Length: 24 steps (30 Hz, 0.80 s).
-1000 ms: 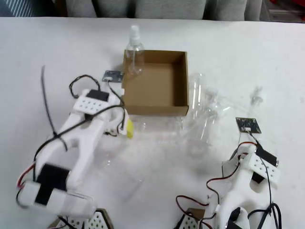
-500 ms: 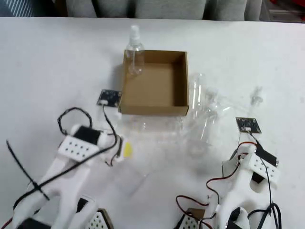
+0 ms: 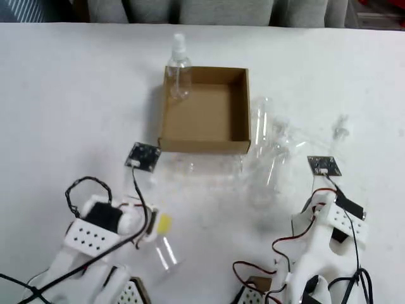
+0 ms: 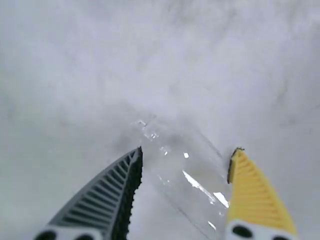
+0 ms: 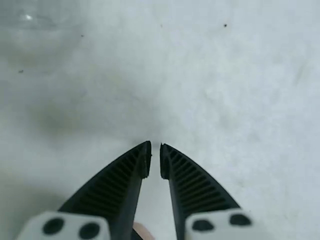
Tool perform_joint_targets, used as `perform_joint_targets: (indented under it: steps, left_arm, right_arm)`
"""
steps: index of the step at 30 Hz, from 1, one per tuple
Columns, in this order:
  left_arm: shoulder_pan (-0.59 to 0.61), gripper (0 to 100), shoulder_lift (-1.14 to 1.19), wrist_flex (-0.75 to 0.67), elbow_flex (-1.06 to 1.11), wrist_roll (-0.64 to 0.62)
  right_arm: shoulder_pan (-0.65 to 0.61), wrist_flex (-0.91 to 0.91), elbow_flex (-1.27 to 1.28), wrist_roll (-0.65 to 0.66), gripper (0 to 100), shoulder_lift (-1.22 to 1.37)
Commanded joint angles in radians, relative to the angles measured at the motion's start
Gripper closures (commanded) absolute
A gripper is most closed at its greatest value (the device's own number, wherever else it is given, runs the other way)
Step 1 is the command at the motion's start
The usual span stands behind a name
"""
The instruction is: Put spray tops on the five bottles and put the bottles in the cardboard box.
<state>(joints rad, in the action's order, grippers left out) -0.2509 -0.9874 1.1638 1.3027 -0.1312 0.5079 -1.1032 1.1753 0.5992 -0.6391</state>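
Brown cardboard box [image 3: 202,146] holds one upright clear spray-topped bottle [image 3: 178,69]. Left fingers [image 4: 115,190] grip a clear plastic bottle [image 4: 187,172]. Right fingers [image 5: 125,185] are closed and empty over the white counter [image 3: 76,82].

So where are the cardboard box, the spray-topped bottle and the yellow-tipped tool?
cardboard box [image 3: 202,146], high view, front wall.
spray-topped bottle [image 3: 179,73], high view, its clear body.
left tool [image 4: 187,150], left wrist view, midway between its tips.
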Motion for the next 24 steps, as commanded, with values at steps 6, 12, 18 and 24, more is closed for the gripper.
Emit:
perform_joint_targets:
  steps: [6, 12, 18, 24]
  left_arm:
    - [-0.054, 73, 0.124, -0.074, 0.003, 0.035]
    - [-0.073, 73, 0.371, -0.094, -0.089, 0.035]
    - [-0.07, 73, 0.461, -0.094, -0.14, 0.038]
    - [-0.071, 77, 0.461, -0.094, -0.143, 0.04]
  right_arm:
    - [-0.005, 0.01, -0.008, 0.011, 97.8, 0.002]
    - [-0.005, 0.01, -0.008, 0.011, 97.8, 0.002]
    - [-0.005, 0.01, -0.008, 0.011, 97.8, 0.002]
    - [-0.005, 0.01, -0.008, 0.011, 97.8, 0.002]
